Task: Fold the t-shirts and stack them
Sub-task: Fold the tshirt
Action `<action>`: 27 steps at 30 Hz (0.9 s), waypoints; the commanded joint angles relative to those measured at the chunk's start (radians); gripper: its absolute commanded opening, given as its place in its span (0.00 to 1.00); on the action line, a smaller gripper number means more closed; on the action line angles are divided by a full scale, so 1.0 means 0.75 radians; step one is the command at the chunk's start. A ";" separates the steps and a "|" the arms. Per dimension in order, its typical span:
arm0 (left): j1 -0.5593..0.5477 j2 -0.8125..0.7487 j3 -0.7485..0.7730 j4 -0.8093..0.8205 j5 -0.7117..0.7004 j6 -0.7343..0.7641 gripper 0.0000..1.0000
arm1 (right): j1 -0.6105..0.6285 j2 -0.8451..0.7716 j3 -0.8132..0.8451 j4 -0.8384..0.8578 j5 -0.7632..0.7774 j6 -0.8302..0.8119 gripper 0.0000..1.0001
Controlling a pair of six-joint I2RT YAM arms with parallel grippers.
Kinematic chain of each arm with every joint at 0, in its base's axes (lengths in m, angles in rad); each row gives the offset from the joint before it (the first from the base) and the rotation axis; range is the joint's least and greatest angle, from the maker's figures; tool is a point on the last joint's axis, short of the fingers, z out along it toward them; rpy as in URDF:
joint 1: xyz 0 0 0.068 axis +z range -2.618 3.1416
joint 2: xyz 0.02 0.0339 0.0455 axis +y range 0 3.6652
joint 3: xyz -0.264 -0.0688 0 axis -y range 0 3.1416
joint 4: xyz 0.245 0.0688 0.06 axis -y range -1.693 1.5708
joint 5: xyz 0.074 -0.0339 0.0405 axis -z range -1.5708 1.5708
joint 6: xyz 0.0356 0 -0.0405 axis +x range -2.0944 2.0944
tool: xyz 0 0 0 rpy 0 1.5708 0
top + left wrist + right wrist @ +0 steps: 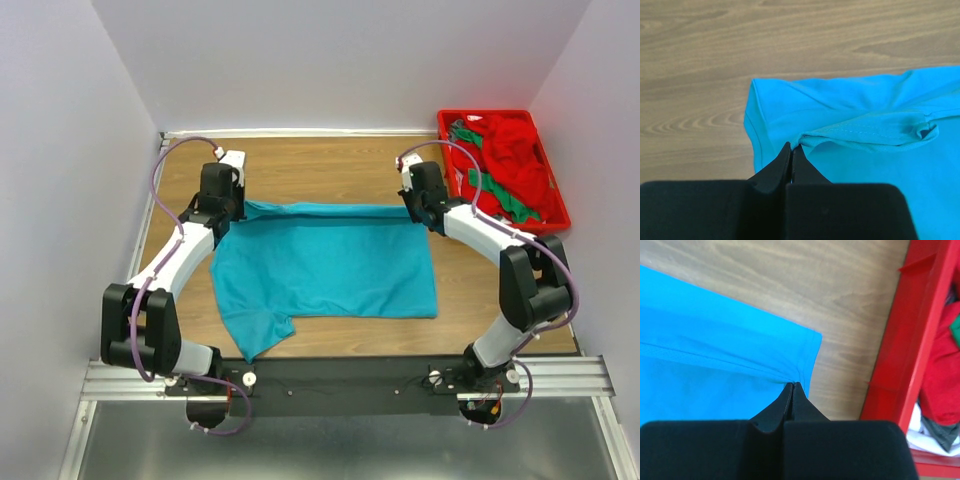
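left gripper [791, 149] fingers closed tight, pinching a fold at the teal t-shirt [330, 265] far-left corner | right gripper [792, 387] likewise clamped on its far-right corner | shirt lay spread on table [320, 165] | red and green t-shirts [512, 160] heaped in red tray [446, 125], far right

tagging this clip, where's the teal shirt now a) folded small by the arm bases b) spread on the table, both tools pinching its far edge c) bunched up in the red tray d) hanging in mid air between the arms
b: the teal shirt lies spread on the table, with the left tool and right tool shut on its far corners; the red tray holds the red and green clothes.
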 commanded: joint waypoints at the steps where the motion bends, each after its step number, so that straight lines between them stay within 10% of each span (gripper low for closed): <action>1: -0.004 -0.002 -0.015 -0.060 0.017 -0.039 0.00 | 0.006 0.044 -0.013 -0.103 -0.013 0.072 0.01; 27: -0.035 0.086 -0.031 -0.232 0.031 -0.106 0.00 | 0.006 0.124 0.034 -0.242 -0.001 0.129 0.03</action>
